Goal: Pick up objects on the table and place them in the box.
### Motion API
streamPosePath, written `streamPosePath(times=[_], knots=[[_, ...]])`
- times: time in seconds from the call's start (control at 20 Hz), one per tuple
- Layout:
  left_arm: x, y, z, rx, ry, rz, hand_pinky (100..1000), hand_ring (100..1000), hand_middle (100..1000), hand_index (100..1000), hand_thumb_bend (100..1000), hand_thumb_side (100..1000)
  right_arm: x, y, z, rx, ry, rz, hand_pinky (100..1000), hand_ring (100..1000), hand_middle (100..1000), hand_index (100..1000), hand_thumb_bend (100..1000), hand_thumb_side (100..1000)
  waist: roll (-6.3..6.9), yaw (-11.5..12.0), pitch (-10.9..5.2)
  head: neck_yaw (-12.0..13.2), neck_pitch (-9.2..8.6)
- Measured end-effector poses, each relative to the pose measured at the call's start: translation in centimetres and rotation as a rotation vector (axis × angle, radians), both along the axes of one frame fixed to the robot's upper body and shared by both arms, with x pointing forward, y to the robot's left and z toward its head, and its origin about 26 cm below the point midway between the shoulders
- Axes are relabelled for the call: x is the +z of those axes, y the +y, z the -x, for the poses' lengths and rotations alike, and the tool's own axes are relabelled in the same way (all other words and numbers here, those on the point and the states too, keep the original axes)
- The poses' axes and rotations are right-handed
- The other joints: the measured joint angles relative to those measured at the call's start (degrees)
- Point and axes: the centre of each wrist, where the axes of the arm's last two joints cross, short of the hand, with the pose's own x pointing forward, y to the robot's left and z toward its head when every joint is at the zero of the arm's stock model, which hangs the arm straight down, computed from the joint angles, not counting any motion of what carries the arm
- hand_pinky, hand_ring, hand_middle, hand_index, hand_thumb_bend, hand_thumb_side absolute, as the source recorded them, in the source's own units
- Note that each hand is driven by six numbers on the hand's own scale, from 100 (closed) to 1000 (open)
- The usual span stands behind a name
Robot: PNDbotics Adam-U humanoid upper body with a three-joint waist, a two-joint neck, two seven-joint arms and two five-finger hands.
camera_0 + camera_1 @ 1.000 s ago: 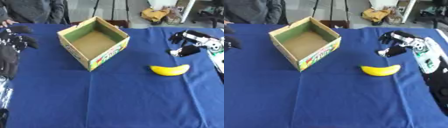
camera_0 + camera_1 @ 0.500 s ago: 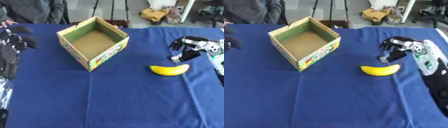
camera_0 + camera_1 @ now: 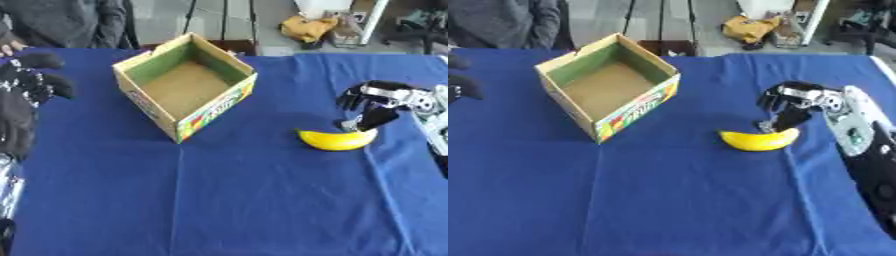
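A yellow banana [image 3: 337, 140] lies on the blue tablecloth [image 3: 245, 200], right of centre. My right hand [image 3: 376, 97] comes in from the right and hangs just over the banana's right end. Its fingers are spread and curved downward, with one fingertip at or very near the fruit and nothing held. An open cardboard box [image 3: 214, 107] with a green inner wall and a printed side stands up-left of the banana, and its inside looks bare. My left hand [image 3: 26, 95] rests open at the left edge, far from both.
The table's far edge runs behind the box, with floor and a yellow bundle [image 3: 306, 27] beyond it. My right forearm [image 3: 855, 135] lies along the right edge. Blue cloth stretches between the box and the banana and across the front.
My right hand has come down and toward the front from just behind the banana until it is right over the banana's right end. Banana, box and left hand have stayed put.
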Motion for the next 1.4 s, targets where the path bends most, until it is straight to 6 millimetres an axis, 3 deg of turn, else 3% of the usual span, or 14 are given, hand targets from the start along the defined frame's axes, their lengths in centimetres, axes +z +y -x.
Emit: streamPosePath(times=[1.4], knots=[[-0.1,0.0,-0.1,0.002,0.005,0.000,534,565,629,704,592,1000,-1.4,0.0,0.5,0.030,0.084,0.033,681,777,697,825,294,410,0.30,0.0,0.01,-0.2,0.41]])
